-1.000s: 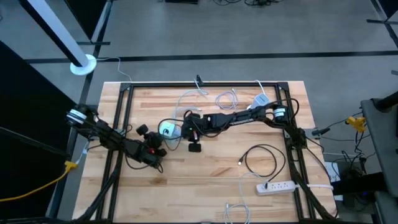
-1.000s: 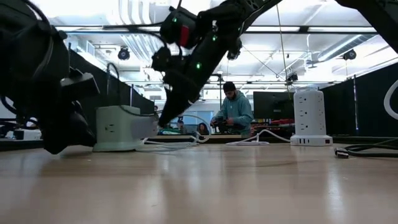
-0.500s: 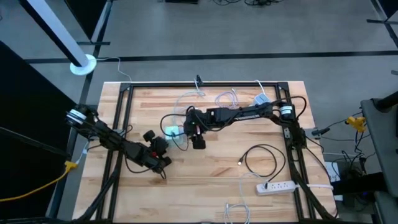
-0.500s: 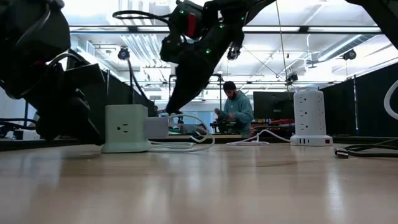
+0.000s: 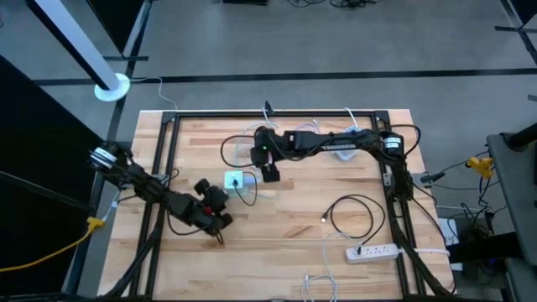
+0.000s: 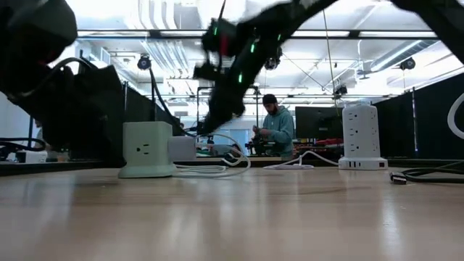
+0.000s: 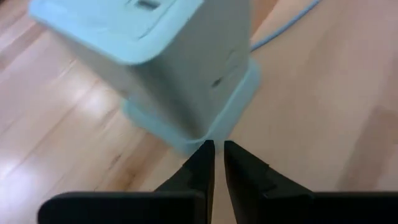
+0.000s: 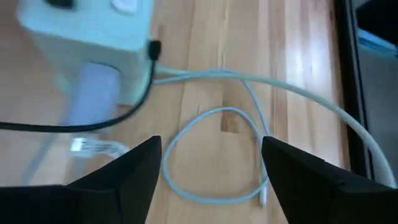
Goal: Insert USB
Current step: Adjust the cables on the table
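Near the table's middle stands the pale green power cube (image 5: pixel 234 179), a white plug in its side. Just beside it, the left gripper (image 7: pixel 216 157) points at its base, fingers pressed together, empty. Farther back, the right gripper (image 8: pixel 211 165) hangs spread wide, holding nothing, above a looped white cable (image 8: pixel 249 124).

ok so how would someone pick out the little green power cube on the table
Start at the wooden table and look just left of its middle, between the two arms' end effectors. The pale green power cube stands there upright, with a pale cable coming off its side. Unlike the flat white power strip near the front right corner and the tall white tower, it is small, squat and green.
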Motion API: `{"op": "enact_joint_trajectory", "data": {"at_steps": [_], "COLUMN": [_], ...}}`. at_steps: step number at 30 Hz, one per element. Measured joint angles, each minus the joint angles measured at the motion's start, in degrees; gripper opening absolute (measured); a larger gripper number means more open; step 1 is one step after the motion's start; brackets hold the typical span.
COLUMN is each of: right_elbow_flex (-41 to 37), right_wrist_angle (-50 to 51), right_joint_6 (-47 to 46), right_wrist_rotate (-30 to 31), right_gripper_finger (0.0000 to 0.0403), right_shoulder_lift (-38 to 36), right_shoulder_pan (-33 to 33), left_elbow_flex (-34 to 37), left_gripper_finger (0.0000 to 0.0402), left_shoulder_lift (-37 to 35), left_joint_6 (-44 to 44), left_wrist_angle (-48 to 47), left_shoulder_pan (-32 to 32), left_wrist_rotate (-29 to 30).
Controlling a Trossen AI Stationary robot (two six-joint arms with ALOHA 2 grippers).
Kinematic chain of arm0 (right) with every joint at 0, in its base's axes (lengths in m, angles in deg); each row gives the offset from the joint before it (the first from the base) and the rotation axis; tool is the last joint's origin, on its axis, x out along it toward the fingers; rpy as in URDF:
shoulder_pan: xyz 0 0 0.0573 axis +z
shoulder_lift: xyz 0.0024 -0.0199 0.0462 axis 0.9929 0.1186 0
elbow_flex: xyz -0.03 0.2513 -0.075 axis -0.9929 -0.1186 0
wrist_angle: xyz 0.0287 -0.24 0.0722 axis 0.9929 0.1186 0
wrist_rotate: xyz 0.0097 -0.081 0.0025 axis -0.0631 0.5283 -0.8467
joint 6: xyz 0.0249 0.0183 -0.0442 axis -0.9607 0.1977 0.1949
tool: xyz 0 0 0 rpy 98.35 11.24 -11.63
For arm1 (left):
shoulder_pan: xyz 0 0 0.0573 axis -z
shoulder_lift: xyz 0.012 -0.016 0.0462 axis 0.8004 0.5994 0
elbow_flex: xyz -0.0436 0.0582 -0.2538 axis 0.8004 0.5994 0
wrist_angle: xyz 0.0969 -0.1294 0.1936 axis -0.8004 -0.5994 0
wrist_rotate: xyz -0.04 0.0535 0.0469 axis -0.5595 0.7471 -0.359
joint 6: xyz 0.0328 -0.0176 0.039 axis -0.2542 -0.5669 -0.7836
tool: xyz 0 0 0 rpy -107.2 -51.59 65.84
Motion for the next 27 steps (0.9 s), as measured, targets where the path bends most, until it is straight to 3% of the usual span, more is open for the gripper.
{"op": "enact_joint_trajectory", "data": {"at_steps": [4,9,17,20,24,27], "right_elbow_flex": [-0.13,-0.13,0.0,0.0,0.04,0.08], "right_wrist_angle": [-0.62,-0.29,-1.34,-1.08,0.08,2.64], "right_joint_6": [-0.27,-4.0,-4.49,-6.25,-6.67,-7.43], "right_wrist_rotate": [-1.71,-15.82,-13.84,-11.49,-10.98,-7.15], "right_gripper_finger": [0.0236,0.0211,0.0172,0.0119,0.0018,0.0012], "right_shoulder_lift": [5.29,10.18,10.97,10.94,11.07,10.44], "right_shoulder_pan": [-2.93,-4.98,-3.88,-3.29,-2.53,-1.43], "left_elbow_flex": [0.02,0.07,0.07,0.09,0.13,0.15], "left_gripper_finger": [0.0025,0.0025,0.0025,0.0025,0.0025,0.0025], "left_shoulder_lift": [0.0,0.0,0.0,0.0,0.0,0.0], "left_joint_6": [-0.82,-0.62,0.14,0.36,0.52,-0.34], "left_wrist_angle": [4.52,6.84,7.7,7.9,8.85,10.54], "left_shoulder_pan": [1.21,3.11,3.53,3.53,3.53,3.53], "left_wrist_rotate": [0.11,0.28,2.09,2.74,3.83,4.48]}}
